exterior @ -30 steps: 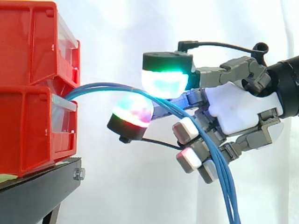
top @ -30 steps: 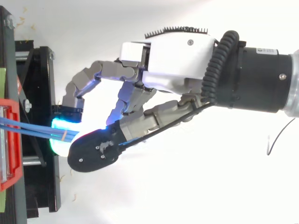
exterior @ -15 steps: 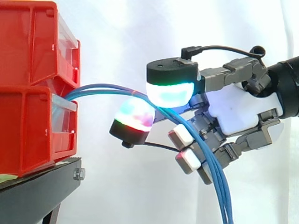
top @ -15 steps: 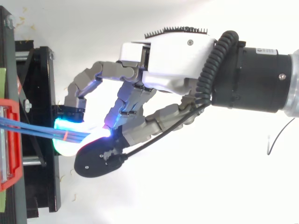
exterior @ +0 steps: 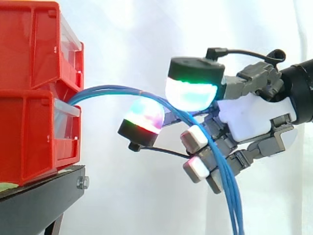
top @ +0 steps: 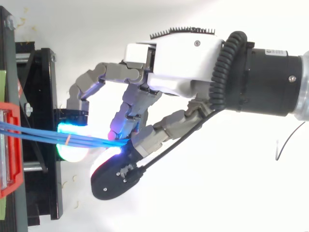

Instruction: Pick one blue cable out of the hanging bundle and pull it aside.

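Since a moment ago the upper, green-lit fingertip point(exterior: 191, 93) has shifted right. The robot hand point(exterior: 249, 117) has its fingers point(exterior: 198, 169) curled round the bundle of thin blue cables point(exterior: 112, 90), which arches from the stacked red plastic bins point(exterior: 29, 98) at left down to lower right.

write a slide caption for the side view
Robot hand amid blue cables arcing out of a red bin and hanging down

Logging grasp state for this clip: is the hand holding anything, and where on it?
The blue cables: the hand's fingers curl round the bundle at the bend where it turns downward, away from the red bin.
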Robot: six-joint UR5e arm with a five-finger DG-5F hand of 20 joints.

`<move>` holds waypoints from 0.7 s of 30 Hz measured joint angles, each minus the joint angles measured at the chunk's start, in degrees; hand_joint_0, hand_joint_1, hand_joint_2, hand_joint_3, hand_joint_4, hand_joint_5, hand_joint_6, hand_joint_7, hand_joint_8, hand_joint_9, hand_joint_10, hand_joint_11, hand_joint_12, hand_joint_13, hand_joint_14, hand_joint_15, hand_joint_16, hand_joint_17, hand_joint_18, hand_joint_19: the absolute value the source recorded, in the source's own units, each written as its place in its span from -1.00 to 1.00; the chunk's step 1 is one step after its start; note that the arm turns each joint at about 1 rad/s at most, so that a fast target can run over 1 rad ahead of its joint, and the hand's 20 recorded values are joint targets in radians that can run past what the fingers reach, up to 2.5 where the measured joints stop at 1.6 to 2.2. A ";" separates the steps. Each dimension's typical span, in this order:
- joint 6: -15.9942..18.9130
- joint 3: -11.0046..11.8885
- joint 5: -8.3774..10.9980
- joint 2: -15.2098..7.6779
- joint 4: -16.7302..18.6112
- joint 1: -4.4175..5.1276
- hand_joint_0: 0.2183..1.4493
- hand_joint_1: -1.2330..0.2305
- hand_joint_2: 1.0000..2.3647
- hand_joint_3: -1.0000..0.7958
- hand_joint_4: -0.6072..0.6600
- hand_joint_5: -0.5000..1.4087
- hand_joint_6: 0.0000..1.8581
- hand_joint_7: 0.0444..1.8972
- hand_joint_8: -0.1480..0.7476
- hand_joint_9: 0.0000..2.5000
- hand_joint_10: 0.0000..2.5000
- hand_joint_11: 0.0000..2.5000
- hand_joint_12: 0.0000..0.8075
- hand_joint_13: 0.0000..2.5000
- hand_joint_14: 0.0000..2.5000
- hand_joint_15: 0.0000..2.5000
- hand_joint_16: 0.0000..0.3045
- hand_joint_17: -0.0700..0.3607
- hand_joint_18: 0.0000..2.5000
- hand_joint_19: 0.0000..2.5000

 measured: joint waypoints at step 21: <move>-0.16 0.74 -0.13 -0.02 -0.29 -0.21 -0.10 -0.60 -0.97 -0.01 -0.47 -0.57 0.02 0.00 -0.20 0.12 -0.98 -0.42 -0.24 -0.05 -0.98 -0.44 -0.70 -0.20 -0.23 -0.35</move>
